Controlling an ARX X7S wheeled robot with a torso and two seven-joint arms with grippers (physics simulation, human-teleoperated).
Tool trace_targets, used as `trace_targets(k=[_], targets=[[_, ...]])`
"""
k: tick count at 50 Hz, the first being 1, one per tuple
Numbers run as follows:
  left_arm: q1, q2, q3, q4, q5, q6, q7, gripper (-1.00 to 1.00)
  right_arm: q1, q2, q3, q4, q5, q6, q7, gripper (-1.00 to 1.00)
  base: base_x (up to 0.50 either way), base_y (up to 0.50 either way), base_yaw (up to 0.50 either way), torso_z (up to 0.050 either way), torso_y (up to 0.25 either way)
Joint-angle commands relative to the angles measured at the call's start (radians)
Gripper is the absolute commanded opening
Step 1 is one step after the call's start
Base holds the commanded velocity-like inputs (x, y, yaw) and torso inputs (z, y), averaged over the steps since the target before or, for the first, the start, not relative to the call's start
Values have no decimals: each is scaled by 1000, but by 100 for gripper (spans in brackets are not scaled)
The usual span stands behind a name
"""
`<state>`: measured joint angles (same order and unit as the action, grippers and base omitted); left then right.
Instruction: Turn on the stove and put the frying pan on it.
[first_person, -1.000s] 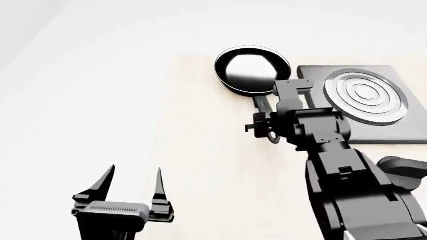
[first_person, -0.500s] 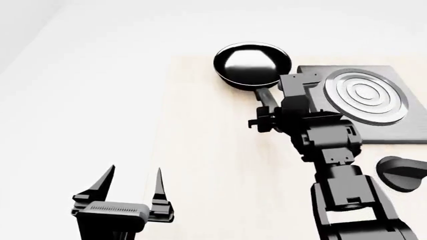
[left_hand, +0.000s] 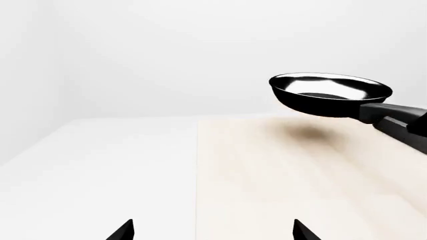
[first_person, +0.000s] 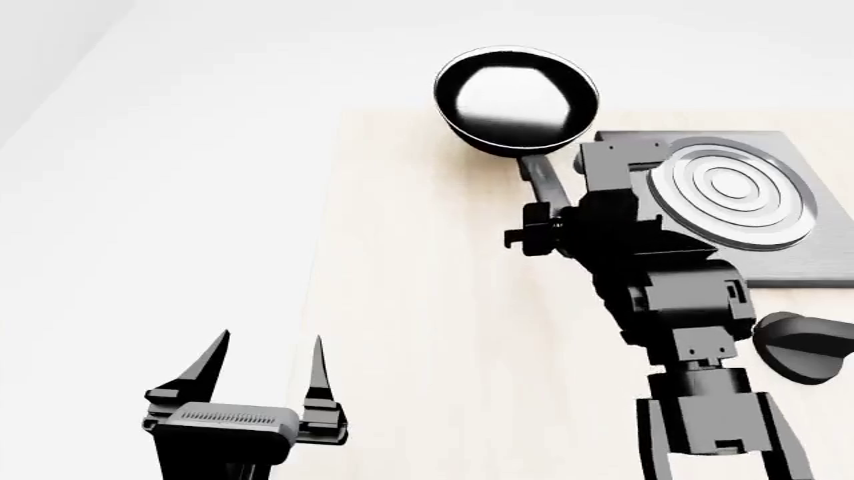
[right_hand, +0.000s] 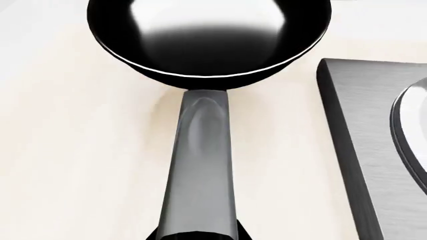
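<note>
The frying pan (first_person: 517, 100) is round and black with a glossy inside. It hangs above the wooden tabletop, left of the stove (first_person: 787, 262), with its shadow below it in the left wrist view (left_hand: 330, 95). My right gripper (first_person: 545, 212) is shut on the pan's long handle (right_hand: 200, 165), seen close up in the right wrist view (right_hand: 200, 236). The stove is a dark grey slab with silver burner rings (first_person: 731, 190), and its edge shows in the right wrist view (right_hand: 350, 150). Its black knob (first_person: 807, 345) lies nearer me, at the right edge. My left gripper (first_person: 267, 362) is open and empty at the lower left.
The light wooden tabletop (first_person: 400, 260) borders a white surface (first_person: 160, 200) on its left. My right arm (first_person: 687, 330) stretches over the table's right part, between the knob and the pan. My left fingertips (left_hand: 123, 231) show at the edge of the left wrist view.
My right gripper has lifted the frying pan off the table and carried it further away from me. More of the knob shows. The left arm has not moved.
</note>
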<state>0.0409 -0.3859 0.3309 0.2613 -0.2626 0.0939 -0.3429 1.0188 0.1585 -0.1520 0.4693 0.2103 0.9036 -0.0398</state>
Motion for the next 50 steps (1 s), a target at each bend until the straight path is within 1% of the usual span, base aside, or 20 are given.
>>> trace_targets(k=[1, 14, 22, 36, 50], targets=[[-1, -1, 3, -2, 1, 1, -2, 100, -15, 23, 66, -150, 17, 50, 32, -100, 0, 0, 0, 0, 10], [0, -3, 5, 0, 0, 2, -6, 100, -31, 63, 160, -231, 56, 136, 69, -100, 0, 0, 0, 0, 2], [0, -5, 6, 0, -2, 4, -7, 100, -37, 88, 193, -278, 68, 181, 84, -100, 0, 0, 0, 0, 3], [-1, -7, 8, -3, -5, 6, -8, 100, -68, 131, 253, -341, 83, 226, 106, -100, 0, 0, 0, 1, 2], [-2, -8, 11, -7, -4, 10, -10, 100, -135, 177, 318, -436, 98, 275, 123, -100, 0, 0, 0, 0, 1]])
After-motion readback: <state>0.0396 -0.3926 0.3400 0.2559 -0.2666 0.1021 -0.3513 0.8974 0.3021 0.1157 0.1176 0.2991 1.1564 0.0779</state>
